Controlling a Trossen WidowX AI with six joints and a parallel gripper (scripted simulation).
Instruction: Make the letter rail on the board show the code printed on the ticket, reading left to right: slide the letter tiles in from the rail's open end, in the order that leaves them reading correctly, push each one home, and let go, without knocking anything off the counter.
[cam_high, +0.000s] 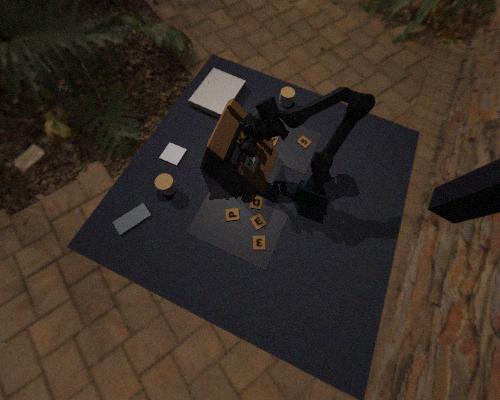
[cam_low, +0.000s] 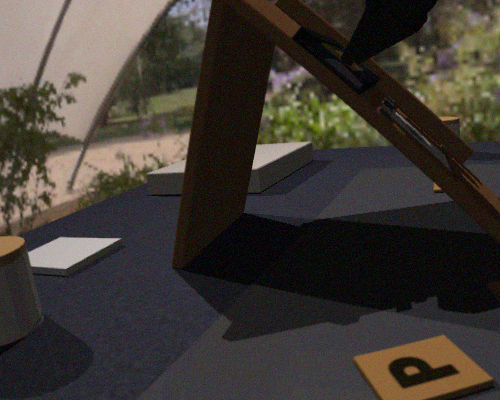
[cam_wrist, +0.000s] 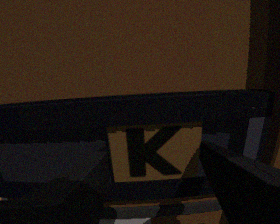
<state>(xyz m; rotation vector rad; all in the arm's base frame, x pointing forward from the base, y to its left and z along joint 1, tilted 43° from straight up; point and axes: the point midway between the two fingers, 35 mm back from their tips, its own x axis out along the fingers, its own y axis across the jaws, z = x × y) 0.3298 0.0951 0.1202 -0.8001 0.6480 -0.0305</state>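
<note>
My gripper (cam_wrist: 155, 150) (cam_low: 347, 60) is shut on the K tile (cam_wrist: 165, 152), one finger at each side. The K reads upright in the wrist view and lies in the channel of the dark rail (cam_wrist: 60, 117) (cam_low: 361, 84). The rail runs across the slanted wooden board (cam_wrist: 125, 50) (cam_low: 225, 100) (cam_high: 226, 127). A rail end shows at the right of the wrist view. The pale ticket (cam_high: 251, 163) is lower on the board; its print is not readable. Loose tiles include P (cam_high: 232, 215) (cam_low: 425, 367), D (cam_high: 256, 202), two E-like tiles (cam_high: 258, 221) (cam_high: 259, 243) and S or 5 (cam_high: 304, 142).
Another tile (cam_high: 275, 140) is partly hidden behind the board. A wooden-topped cylinder (cam_high: 164, 184) and a blue-grey block (cam_high: 131, 219) are at the left. A white square (cam_high: 173, 154), a large white box (cam_high: 218, 92) and a second cylinder (cam_high: 287, 96) stand farther back.
</note>
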